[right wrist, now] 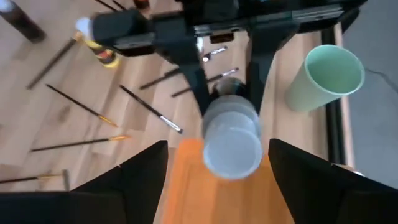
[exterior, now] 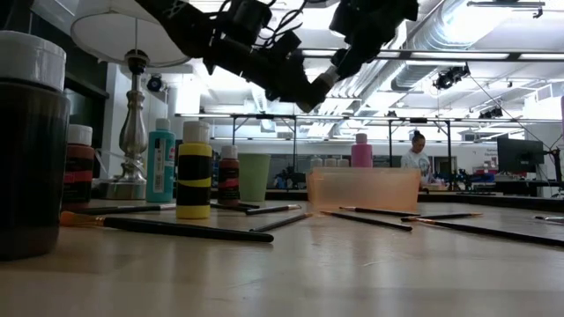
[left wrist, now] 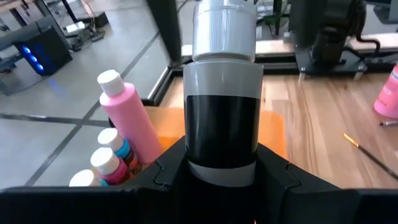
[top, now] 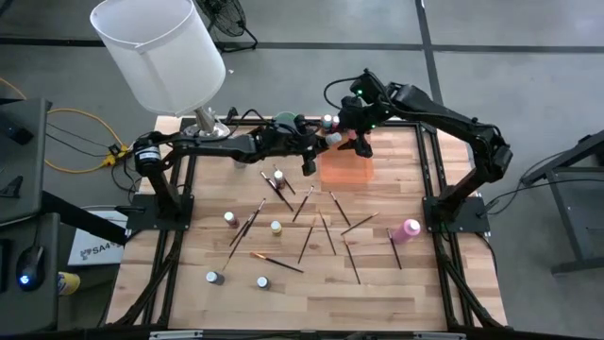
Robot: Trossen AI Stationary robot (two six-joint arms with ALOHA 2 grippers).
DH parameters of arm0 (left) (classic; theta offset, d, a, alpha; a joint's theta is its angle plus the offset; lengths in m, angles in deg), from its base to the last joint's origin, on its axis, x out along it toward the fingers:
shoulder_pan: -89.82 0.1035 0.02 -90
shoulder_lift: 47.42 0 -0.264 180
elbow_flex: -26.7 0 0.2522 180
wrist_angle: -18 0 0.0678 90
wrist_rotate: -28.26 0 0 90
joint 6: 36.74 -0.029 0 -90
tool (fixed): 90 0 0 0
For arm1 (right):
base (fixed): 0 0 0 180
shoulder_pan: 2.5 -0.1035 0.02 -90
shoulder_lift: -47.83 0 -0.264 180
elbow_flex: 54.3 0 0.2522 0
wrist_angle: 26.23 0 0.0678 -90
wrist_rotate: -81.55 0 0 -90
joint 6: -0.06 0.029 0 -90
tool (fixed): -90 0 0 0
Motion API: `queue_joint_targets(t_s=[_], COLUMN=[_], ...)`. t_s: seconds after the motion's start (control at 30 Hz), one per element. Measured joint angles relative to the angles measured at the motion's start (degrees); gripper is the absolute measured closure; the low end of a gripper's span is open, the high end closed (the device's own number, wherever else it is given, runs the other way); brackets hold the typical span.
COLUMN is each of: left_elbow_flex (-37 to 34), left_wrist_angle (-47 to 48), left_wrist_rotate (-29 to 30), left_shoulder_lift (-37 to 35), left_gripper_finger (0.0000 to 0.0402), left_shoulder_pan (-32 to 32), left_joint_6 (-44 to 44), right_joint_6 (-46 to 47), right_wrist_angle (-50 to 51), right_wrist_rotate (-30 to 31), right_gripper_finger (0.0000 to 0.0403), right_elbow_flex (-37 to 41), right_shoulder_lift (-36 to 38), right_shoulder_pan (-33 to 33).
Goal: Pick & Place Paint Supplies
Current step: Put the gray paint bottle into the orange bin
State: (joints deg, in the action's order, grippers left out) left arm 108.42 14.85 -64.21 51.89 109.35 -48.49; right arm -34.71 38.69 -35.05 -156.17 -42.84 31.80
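My left gripper (top: 326, 140) reaches in from the table's left and is shut on a paint bottle (left wrist: 222, 112) with a black label and a pale cap (left wrist: 224, 28), above the orange bin (top: 345, 168). The bin holds a tall pink bottle (left wrist: 127, 118) and several small ones (left wrist: 107, 163). My right gripper (right wrist: 219, 186) hangs open over the bin's far side. The held bottle's cap (right wrist: 231, 146) shows below it, between its spread fingers and apart from them. More bottles (top: 276, 227) and thin brushes (top: 311, 227) lie on the table. My left gripper pinches the bottle's lower body (left wrist: 221, 168) between its two fingers (left wrist: 166, 171), one on each side. The fingers come from the table's left. The bottle is lifted clear above the bin, with its cap end away from the fingers and toward my right gripper.
A lamp with a large white shade (top: 160, 52) and silver base (top: 209, 127) stands at the far left. A pale green cup (right wrist: 326, 78) stands beside the bin. A pink bottle (top: 411, 228) is at the right. Near the low camera stand a dark bottle (exterior: 31, 150) and a yellow one (exterior: 194, 172).
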Motion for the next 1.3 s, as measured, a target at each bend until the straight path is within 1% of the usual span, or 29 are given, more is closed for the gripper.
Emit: queue_joint_targets(t_s=[0.1,0.23,0.4,0.63,0.77,0.87,1.17,1.3], left_elbow_flex=[0.0,0.0,0.0,0.0,0.0,0.0,0.0,0.0], left_wrist_angle=[0.0,0.4,0.4,0.6,0.8,0.9,1.8,1.7], left_wrist_rotate=[-0.2,-0.2,-0.2,-0.1,-0.1,-0.1,0.3,0.3], left_shoulder_lift=[0.0,0.0,0.0,0.0,0.0,0.0,0.0,0.0], left_gripper_finger=[0.0282,0.0282,0.0282,0.0282,0.0282,0.0282,0.0281,0.0267], left_shoulder_pan=[0.0,0.0,0.0,0.0,0.0,0.0,0.0,0.0], left_joint_6=[0.0,0.1,0.2,0.5,1.5,1.7,1.8,1.7], right_joint_6=[0.4,0.7,2.6,2.6,3.2,3.3,4.4,4.6], right_wrist_angle=[-2.2,-2.5,-1.7,-0.9,-0.9,-1.0,-0.8,-0.8], right_wrist_rotate=[1.2,1.4,4.2,2.3,1.3,1.3,1.2,1.2], right_gripper_finger=[0.0140,0.0153,0.0186,0.0244,0.0267,0.0275,0.0281,0.0288], right_elbow_flex=[0.0,0.0,0.0,0.0,0.0,0.0,0.0,0.0], right_shoulder_lift=[-0.3,-0.4,-0.4,-0.4,-0.4,-0.4,-0.4,-0.3], right_shoulder_pan=[-0.7,-0.7,-0.4,-0.2,-0.2,-0.2,-0.2,-0.2])
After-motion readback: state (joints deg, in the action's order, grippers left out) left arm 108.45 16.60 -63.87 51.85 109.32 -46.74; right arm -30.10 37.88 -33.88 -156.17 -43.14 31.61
